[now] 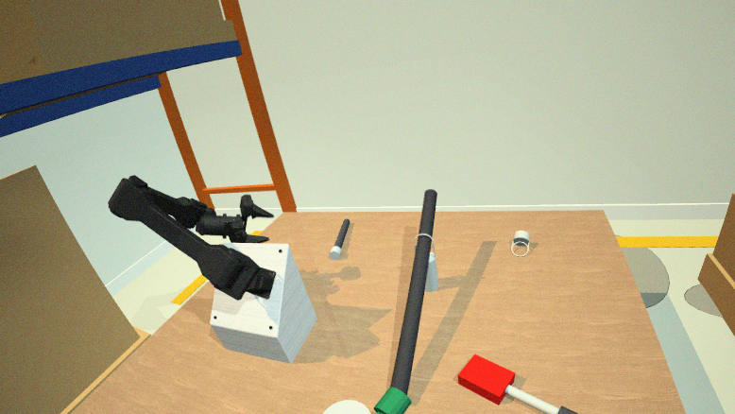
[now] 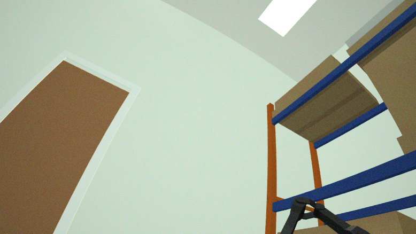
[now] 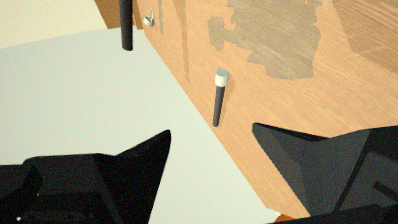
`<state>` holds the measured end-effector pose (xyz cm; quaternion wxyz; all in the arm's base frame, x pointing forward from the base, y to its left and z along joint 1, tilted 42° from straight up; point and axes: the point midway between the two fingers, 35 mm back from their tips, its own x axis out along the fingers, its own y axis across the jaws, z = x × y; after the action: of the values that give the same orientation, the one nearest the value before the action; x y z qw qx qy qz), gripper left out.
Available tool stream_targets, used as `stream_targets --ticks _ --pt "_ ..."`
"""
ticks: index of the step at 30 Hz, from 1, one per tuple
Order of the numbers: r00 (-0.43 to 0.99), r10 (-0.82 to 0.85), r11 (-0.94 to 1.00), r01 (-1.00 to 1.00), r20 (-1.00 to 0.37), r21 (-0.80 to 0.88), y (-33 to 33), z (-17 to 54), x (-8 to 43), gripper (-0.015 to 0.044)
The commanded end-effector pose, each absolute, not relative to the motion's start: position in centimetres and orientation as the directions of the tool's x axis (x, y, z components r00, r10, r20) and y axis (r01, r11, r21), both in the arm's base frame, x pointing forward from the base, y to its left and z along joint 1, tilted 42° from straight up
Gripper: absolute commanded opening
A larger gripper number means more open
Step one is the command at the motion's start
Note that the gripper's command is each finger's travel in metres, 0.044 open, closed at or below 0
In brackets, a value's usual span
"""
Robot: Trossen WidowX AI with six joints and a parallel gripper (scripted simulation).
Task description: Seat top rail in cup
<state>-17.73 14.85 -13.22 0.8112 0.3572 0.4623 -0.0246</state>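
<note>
The rail is a long dark bar. It passes through the white ring of the loop cap on a short pale post. Its near end meets a green cup-like piece at the bottom edge of the top view; how deep it sits there cannot be told. Beside it a white round top, perhaps the big post's cap, is cut off by the frame; the brace band is not visible. My gripper is open and empty, well left of the rail and not touching it.
A short dark rod with a white end lies between gripper and rail. A spare ring cap lies right of the rail. A red-headed mallet lies at near right. A pale block stands under the arm.
</note>
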Motion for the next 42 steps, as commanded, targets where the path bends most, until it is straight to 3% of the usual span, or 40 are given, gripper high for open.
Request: stream_targets --ticks 1,4,10,15,23,27,31,37,42 --pt "0.572 0.288 0.732 0.385 -0.768 0.561 15.0 -13.2 -17.7 0.0426" --pt "0.575 0.255 0.544 0.579 -0.777 0.607 17.4 -12.1 -16.6 0.044" --pt "0.584 0.178 -0.118 0.812 -0.792 0.572 23.1 -9.3 -12.3 0.044" --pt "0.599 0.131 -0.565 0.7 -0.79 0.437 26.3 -7.2 -7.9 0.044" --pt "0.62 0.058 -0.945 0.286 -0.783 0.157 28.9 -4.3 -0.7 0.044" --pt "0.628 0.012 -1.0 0.005 -0.778 -0.011 29.3 -2.7 3.5 0.044" --pt "0.642 -0.039 -0.936 -0.291 -0.766 -0.197 29.0 -1.0 8.1 0.044" --pt "0.665 -0.123 -0.633 -0.624 -0.737 -0.457 27.1 1.4 14.6 0.044" --pt "0.669 -0.204 -0.268 -0.74 -0.715 -0.617 24.3 3.4 19.4 0.044"
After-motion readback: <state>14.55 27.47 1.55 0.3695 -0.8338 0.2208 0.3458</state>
